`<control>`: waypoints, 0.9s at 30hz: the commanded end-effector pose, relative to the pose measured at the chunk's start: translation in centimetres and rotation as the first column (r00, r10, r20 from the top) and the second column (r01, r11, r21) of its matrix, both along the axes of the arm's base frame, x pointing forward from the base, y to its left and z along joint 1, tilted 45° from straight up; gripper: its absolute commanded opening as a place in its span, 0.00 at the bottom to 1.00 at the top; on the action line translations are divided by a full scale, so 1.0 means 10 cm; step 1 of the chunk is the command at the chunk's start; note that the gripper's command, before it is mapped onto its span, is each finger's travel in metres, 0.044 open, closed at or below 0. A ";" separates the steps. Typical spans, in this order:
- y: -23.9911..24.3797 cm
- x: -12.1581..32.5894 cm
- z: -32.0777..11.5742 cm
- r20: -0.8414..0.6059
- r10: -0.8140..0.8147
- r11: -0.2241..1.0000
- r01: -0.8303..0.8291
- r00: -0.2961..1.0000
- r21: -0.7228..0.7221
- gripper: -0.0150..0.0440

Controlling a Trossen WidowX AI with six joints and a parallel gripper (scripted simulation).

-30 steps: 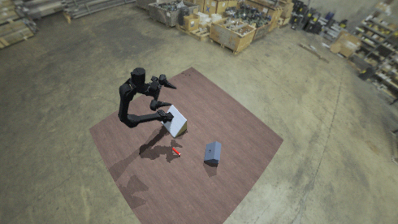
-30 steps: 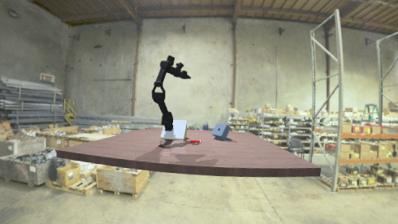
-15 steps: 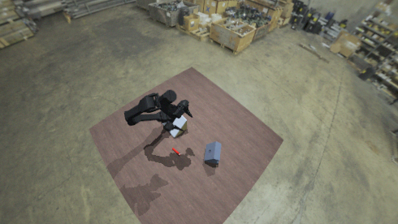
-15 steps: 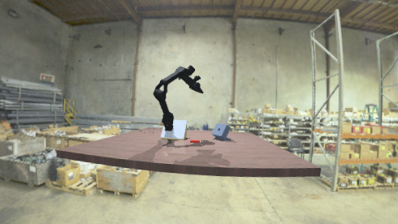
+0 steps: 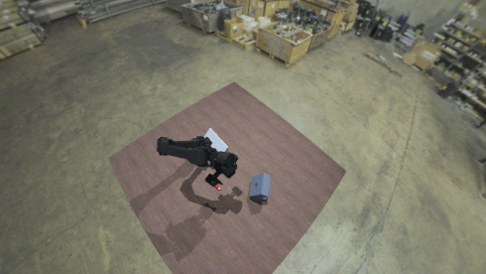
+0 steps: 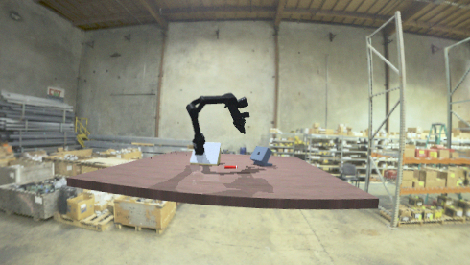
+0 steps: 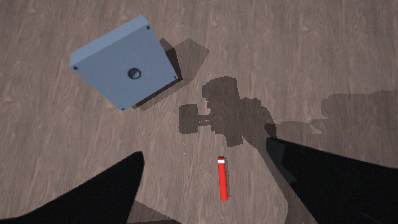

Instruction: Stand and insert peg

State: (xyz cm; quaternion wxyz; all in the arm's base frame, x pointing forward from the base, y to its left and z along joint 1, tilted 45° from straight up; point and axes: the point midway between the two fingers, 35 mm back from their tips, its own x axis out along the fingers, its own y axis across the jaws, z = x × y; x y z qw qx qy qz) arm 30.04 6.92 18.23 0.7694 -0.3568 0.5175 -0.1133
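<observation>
A red peg (image 5: 217, 188) (image 6: 230, 167) (image 7: 223, 180) lies on its side on the table (image 5: 298, 164) (image 6: 331, 189) (image 7: 300, 40). In the wrist view its white-banded end points up the picture and its plain end points down. The blue-grey sloped panel (image 5: 261, 190) (image 6: 260, 155) (image 7: 107, 75) stands farther from the arm's base, with one round hole (image 7: 134, 73) in its face. My gripper (image 6: 243, 130) (image 7: 206, 150) is wide open and empty, pointing down high above the table near the peg. In the wrist view the peg lies below the gap between the fingertips.
A white sloped block (image 5: 216, 140) (image 6: 212, 153) stands beside the arm's base. The arm's shadow (image 5: 225, 205) (image 7: 225, 112) falls on the table near the peg. Small dark marks show at the corners of the blue-grey panel's face.
</observation>
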 end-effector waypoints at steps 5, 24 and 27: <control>-0.86 -0.08 -0.46 -0.166 -0.219 0.973 0.203 0.961 -0.111 1.00; -1.37 -0.23 -0.76 -0.251 -0.336 0.940 0.304 0.908 -0.156 1.00; -1.40 -0.23 -0.79 -0.251 -0.335 0.940 0.304 0.908 -0.156 1.00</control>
